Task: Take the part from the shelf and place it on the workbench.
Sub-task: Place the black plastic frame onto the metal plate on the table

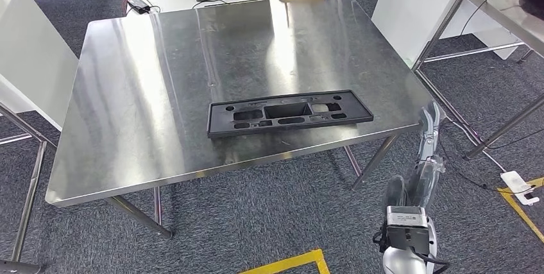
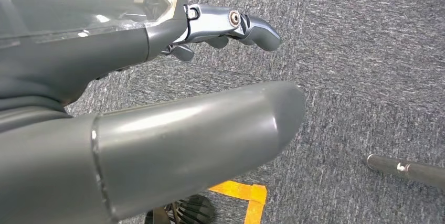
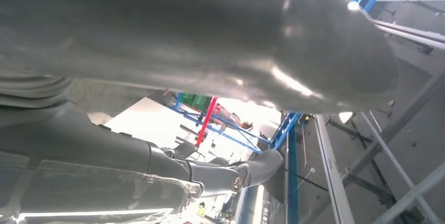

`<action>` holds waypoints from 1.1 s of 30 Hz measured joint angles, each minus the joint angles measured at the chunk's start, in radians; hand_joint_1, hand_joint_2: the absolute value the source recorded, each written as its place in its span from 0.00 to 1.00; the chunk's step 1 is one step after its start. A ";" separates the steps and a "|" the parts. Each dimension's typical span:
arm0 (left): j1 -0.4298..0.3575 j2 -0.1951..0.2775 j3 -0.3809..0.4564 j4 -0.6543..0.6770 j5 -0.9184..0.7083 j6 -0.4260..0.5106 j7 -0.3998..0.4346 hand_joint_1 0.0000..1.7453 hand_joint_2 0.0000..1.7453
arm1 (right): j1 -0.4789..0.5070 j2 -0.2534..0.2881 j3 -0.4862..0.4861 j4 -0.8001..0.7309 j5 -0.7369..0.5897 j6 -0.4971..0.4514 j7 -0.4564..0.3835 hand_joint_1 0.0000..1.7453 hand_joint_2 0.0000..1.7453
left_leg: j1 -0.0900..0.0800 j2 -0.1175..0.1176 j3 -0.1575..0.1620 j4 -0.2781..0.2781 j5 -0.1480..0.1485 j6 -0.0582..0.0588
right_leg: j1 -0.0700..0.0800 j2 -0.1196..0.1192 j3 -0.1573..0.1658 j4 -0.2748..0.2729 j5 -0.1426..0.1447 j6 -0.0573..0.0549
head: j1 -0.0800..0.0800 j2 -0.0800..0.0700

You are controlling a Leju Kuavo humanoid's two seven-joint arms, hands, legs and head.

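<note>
Black part (image 1: 289, 113) flat on workbench (image 1: 147, 81), near front edge, long axis along that edge. Right hand (image 1: 428, 134) just off workbench's front right corner, nearer to part, fingers apart, empty. Left hand (image 2: 157, 103) above carpet, fingers spread, empty.

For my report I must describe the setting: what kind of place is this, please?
Probably a workshop or robot test lab. A steel workbench carries a black plastic part, yellow tape marks the grey carpet, and the right wrist view shows blue shelf frames.
</note>
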 joint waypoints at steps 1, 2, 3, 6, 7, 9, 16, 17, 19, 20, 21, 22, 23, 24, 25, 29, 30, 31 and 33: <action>0.001 -0.001 0.004 0.000 0.000 0.000 0.000 0.00 0.00 | 0.002 0.003 0.000 -0.002 0.000 0.002 0.000 0.00 0.00 | 0.000 0.000 0.000 0.000 0.000 0.000 | 0.000 0.000 0.000 0.000 0.000 0.000 | 0.000 0.000; 0.001 -0.001 0.007 0.000 -0.001 0.000 0.000 0.00 0.00 | 0.004 0.005 0.000 -0.004 0.000 0.003 0.000 0.00 0.00 | 0.000 0.000 0.001 0.000 0.000 0.000 | 0.000 0.000 0.001 0.000 0.000 0.000 | 0.000 0.000; 0.001 -0.001 0.011 0.000 -0.001 0.001 0.001 0.00 0.00 | 0.005 0.007 0.000 -0.006 0.000 0.005 0.000 0.00 0.00 | 0.000 0.000 0.001 0.000 0.000 0.000 | 0.000 0.000 0.001 0.000 0.000 0.000 | 0.000 0.000; 0.001 -0.002 0.020 0.000 -0.002 0.006 0.006 0.00 0.00 | 0.009 0.013 0.000 -0.008 0.003 0.024 0.002 0.00 0.00 | -0.002 0.000 0.001 0.001 -0.001 0.001 | -0.003 0.000 0.002 -0.001 0.000 0.001 | 0.000 0.000; 0.001 -0.002 0.023 0.000 -0.003 0.008 0.008 0.00 0.00 | 0.011 0.014 0.000 -0.009 0.003 0.034 0.002 0.00 0.00 | -0.003 0.000 0.001 0.001 -0.001 0.001 | -0.004 0.000 0.002 -0.001 0.000 0.001 | 0.000 0.000; 0.002 -0.002 0.032 -0.001 -0.009 0.011 0.011 0.00 0.00 | 0.013 0.018 0.000 -0.009 0.002 0.056 0.003 0.00 0.00 | -0.005 0.000 0.002 0.001 -0.002 0.003 | -0.007 0.000 0.002 -0.001 0.000 0.002 | 0.000 0.000; -0.001 -0.012 0.058 -0.015 -0.055 0.015 0.012 0.00 0.00 | -0.003 0.022 0.021 0.012 0.001 0.107 0.007 0.00 0.00 | -0.014 -0.001 0.003 0.006 -0.005 0.016 | -0.017 0.000 0.006 -0.002 0.002 0.012 | 0.000 0.000; -0.003 -0.014 0.061 -0.017 -0.061 0.011 0.012 0.00 0.00 | -0.008 0.022 0.025 0.016 0.002 0.112 0.010 0.00 0.00 | -0.014 0.000 0.005 0.003 -0.001 0.022 | -0.018 0.000 0.007 -0.003 0.003 0.016 | 0.000 0.000; -0.007 -0.021 0.065 -0.020 -0.072 0.005 0.011 0.00 0.00 | -0.020 0.022 0.031 0.022 0.002 0.122 0.014 0.00 0.00 | -0.011 0.003 0.008 -0.007 0.010 0.033 | -0.018 0.000 0.001 0.015 -0.014 0.016 | 0.000 0.000; -0.009 -0.024 0.067 -0.021 -0.077 0.003 0.011 0.00 0.00 | -0.025 0.021 0.033 0.026 0.000 0.126 0.015 0.00 0.00 | -0.008 0.005 0.008 -0.012 0.016 0.039 | -0.017 0.000 -0.013 0.052 -0.041 0.010 | 0.002 0.000; -0.010 -0.028 0.069 -0.022 -0.080 0.001 0.010 0.00 0.00 | -0.030 0.021 0.033 0.030 -0.002 0.129 0.016 0.00 0.00 | -0.007 0.007 0.007 -0.014 0.019 0.043 | -0.017 0.000 -0.035 0.110 -0.079 0.000 | 0.003 0.000; -0.010 -0.030 0.072 -0.023 -0.083 0.001 0.010 0.00 0.00 | -0.034 0.020 0.034 0.036 -0.006 0.131 0.016 0.00 0.00 | -0.008 0.007 0.003 -0.015 0.022 0.046 | -0.015 0.000 -0.060 0.181 -0.118 -0.008 | 0.005 0.000; -0.010 -0.033 0.075 -0.023 -0.085 0.000 0.009 0.00 0.00 | -0.036 0.018 0.034 0.041 -0.010 0.133 0.016 0.00 0.00 | -0.009 0.008 -0.001 -0.014 0.025 0.048 | -0.013 0.000 -0.081 0.248 -0.150 -0.012 | 0.006 0.000; -0.009 -0.036 0.079 -0.023 -0.087 -0.001 0.008 0.00 0.00 | -0.038 0.015 0.034 0.047 -0.016 0.134 0.015 0.00 0.00 | -0.010 0.008 -0.006 -0.014 0.028 0.048 | -0.011 0.000 -0.088 0.286 -0.168 -0.010 | 0.006 0.000; -0.009 -0.039 0.083 -0.023 -0.089 -0.001 0.007 0.00 0.00 | -0.040 0.011 0.034 0.053 -0.021 0.135 0.013 0.00 0.00 | -0.011 0.007 -0.011 -0.014 0.032 0.046 | -0.010 0.000 -0.074 0.284 -0.169 -0.005 | 0.006 0.000; -0.008 -0.047 0.093 -0.023 -0.095 -0.003 0.003 0.00 0.00 | -0.055 0.001 0.034 0.066 -0.036 0.135 0.010 0.00 0.00 | -0.013 0.005 -0.028 -0.009 0.050 0.028 | -0.006 0.001 0.099 0.040 -0.111 0.007 | 0.005 0.000; -0.008 -0.047 0.094 -0.023 -0.097 -0.004 0.003 0.00 0.00 | -0.058 -0.001 0.034 0.068 -0.040 0.135 0.009 0.00 0.00 | -0.014 0.005 -0.030 -0.005 0.053 0.023 | -0.004 0.002 0.115 0.010 -0.105 0.002 | 0.005 0.000; -0.008 -0.049 0.095 -0.023 -0.099 -0.005 0.003 0.00 0.00 | -0.060 -0.003 0.034 0.070 -0.045 0.135 0.009 0.00 0.00 | -0.013 0.005 -0.032 -0.004 0.058 0.016 | 0.002 0.003 0.115 0.005 -0.102 -0.005 | 0.004 0.000; -0.007 -0.050 0.099 -0.023 -0.106 -0.006 0.002 0.00 0.00 | -0.063 -0.006 0.034 0.075 -0.056 0.133 0.008 0.00 0.00 | -0.008 0.004 -0.036 -0.002 0.063 0.000 | 0.002 0.002 0.103 0.003 -0.093 -0.026 | 0.005 0.000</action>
